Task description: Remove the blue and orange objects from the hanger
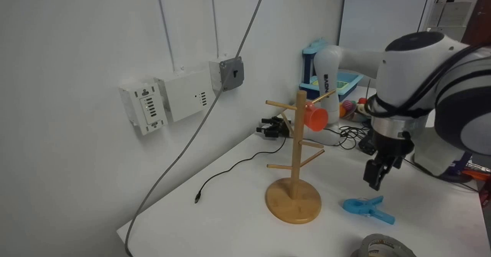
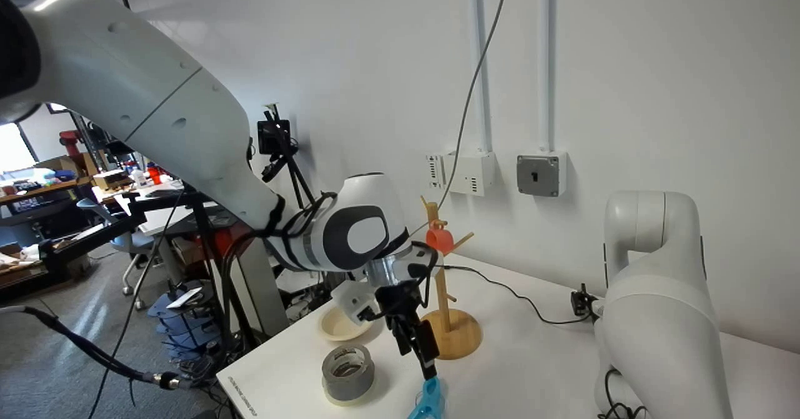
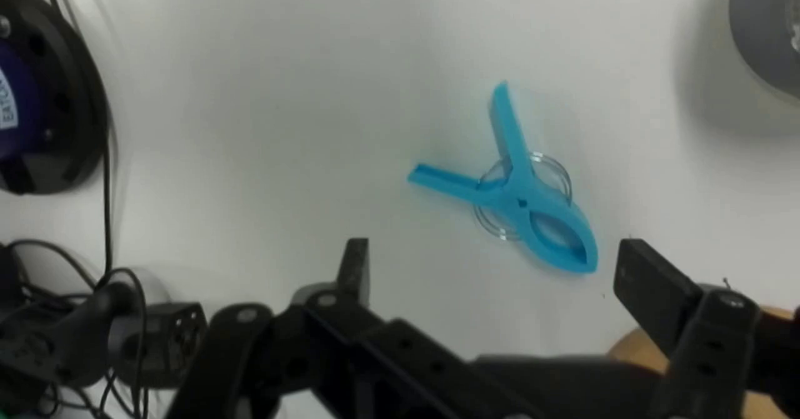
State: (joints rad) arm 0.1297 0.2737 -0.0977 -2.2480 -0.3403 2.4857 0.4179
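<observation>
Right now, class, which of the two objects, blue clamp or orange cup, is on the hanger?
The orange cup: it hangs near the top of the hanger, whereas the blue clamp lies flat on the table.

In an exterior view we get: blue clamp (image 2: 429,401) cut off by bottom edge | hanger (image 2: 443,303) part-hidden behind arm (image 2: 200,137) | lettering (image 2: 242,396) by corner of tabletop (image 2: 537,375) too small to read

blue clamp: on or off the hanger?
Off. In the wrist view, the blue clamp lies on the white table, and the open gripper holds nothing; an exterior view shows the hanger standing apart from it.
</observation>
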